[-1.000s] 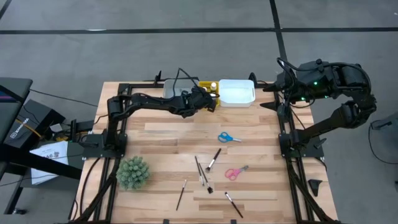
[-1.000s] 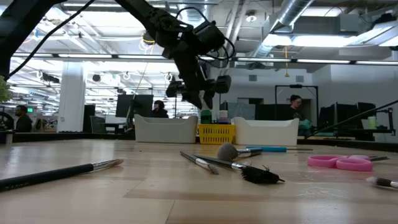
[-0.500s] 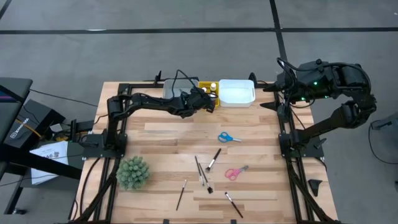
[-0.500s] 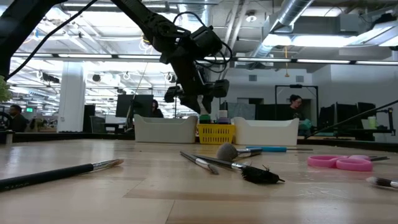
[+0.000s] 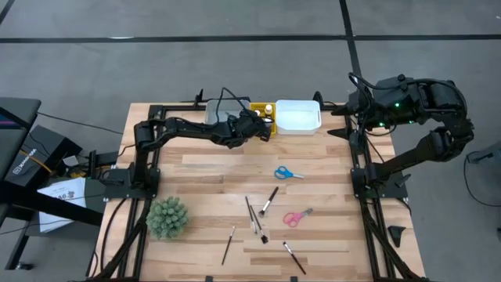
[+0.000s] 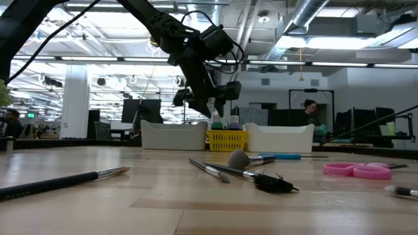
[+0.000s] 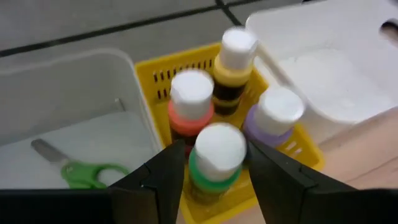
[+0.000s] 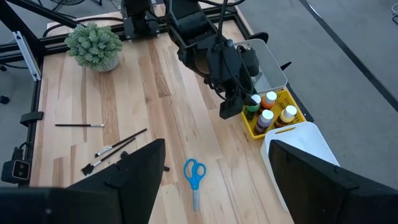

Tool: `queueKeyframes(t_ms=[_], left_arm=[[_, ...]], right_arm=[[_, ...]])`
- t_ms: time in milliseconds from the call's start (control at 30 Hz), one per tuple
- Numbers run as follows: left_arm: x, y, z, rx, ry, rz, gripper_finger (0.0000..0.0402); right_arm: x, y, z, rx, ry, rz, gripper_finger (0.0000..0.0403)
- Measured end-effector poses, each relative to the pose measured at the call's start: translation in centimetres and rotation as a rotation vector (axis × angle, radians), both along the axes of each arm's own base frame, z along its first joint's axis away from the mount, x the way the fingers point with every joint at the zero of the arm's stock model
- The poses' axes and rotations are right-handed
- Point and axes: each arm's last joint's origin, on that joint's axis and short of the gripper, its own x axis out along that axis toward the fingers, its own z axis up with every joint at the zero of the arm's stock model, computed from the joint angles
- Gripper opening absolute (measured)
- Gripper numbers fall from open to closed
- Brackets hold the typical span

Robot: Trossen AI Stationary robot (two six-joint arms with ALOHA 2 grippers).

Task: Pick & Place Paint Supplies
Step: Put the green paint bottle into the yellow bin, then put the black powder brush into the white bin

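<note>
My left gripper (image 7: 216, 186) hovers open over the yellow tray (image 7: 155, 74) at the table's far edge. Its two fingers stand on either side of a green paint bottle (image 7: 214, 158) with a narrow gap on each side. That bottle stands upright in the tray beside an orange bottle (image 7: 189, 102), a yellow bottle (image 7: 230, 62) and a purple bottle (image 7: 273, 118). Green scissors (image 7: 81, 171) lie in the grey tray (image 7: 74, 93). Blue scissors (image 5: 289, 173), pink scissors (image 5: 297, 217) and several brushes (image 5: 268, 200) lie on the table. My right gripper (image 8: 214, 186) waits open, raised at the table's right side.
A white tray (image 5: 298, 116) sits right of the yellow tray, with the grey tray (image 5: 219, 110) on its left. A spiky green plant ball (image 5: 168, 217) stands near the left front. Loose brushes (image 5: 228, 244) lie toward the near edge. People stand in the room behind the table.
My left gripper has stayed over the yellow tray, and in the low view its fingers have spread a little wider around the green bottle, which remains in the tray.
</note>
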Motion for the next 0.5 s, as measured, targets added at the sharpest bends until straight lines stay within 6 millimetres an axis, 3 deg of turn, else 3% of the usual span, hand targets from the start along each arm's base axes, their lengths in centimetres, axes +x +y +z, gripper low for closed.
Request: queueKeyframes(t_ms=[233, 500], left_arm=[[-0.5, -0.3, 2.4, 0.036, -0.020, -0.019, 0.0177], [-1.8, -1.3, 6.9, 0.155, 0.040, -0.152, 0.0177]], right_arm=[[0.0, 0.0, 0.0, 0.000, 0.000, 0.000, 0.0283], [0.0, 0.0, 0.0, -0.002, -0.001, 0.001, 0.0283]])
